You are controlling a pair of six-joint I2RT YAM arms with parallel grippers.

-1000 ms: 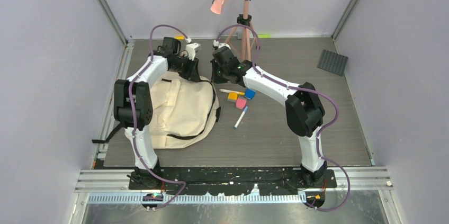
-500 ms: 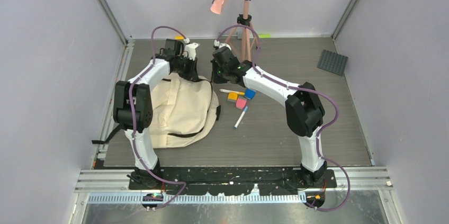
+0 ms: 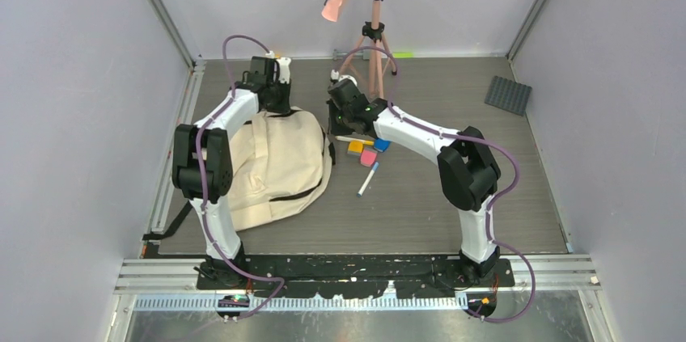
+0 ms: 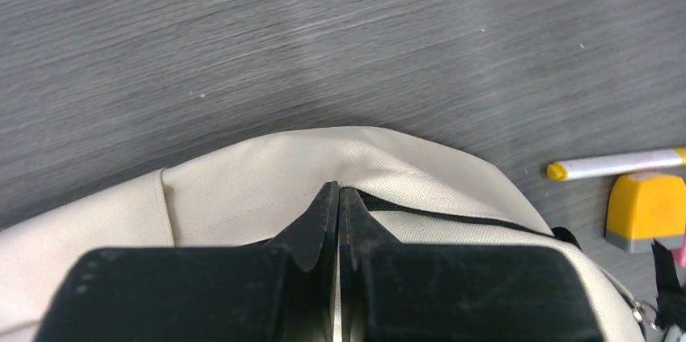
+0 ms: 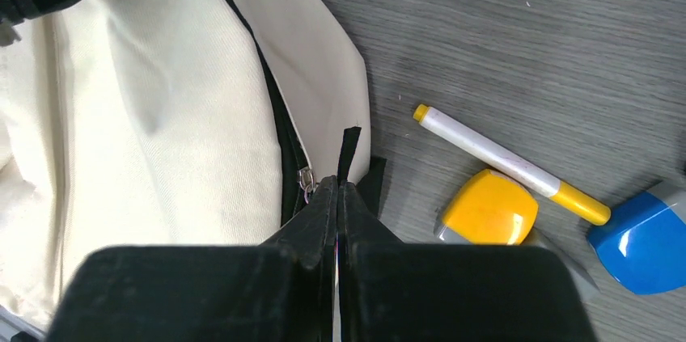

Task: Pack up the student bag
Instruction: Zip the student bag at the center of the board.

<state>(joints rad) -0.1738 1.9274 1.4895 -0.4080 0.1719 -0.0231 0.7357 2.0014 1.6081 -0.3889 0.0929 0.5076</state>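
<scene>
The student bag, cream canvas with black straps, lies flat on the left of the table. My left gripper is at its far top edge, shut on a fold of cream fabric beside the black zip. My right gripper is at the bag's right top corner, shut on a black zip tab next to the metal puller. A white marker with yellow caps, a yellow block and a blue block lie just right of the bag. A pink block and a blue-capped pen lie nearer.
A tripod with a pink piece on top stands at the back centre, just behind my right gripper. A dark grey studded plate lies at the far right. Walls close in on both sides.
My left gripper has shut on the bag's top fabric. The top of the bag has shifted a little toward the far edge. My right arm has moved slightly nearer.
</scene>
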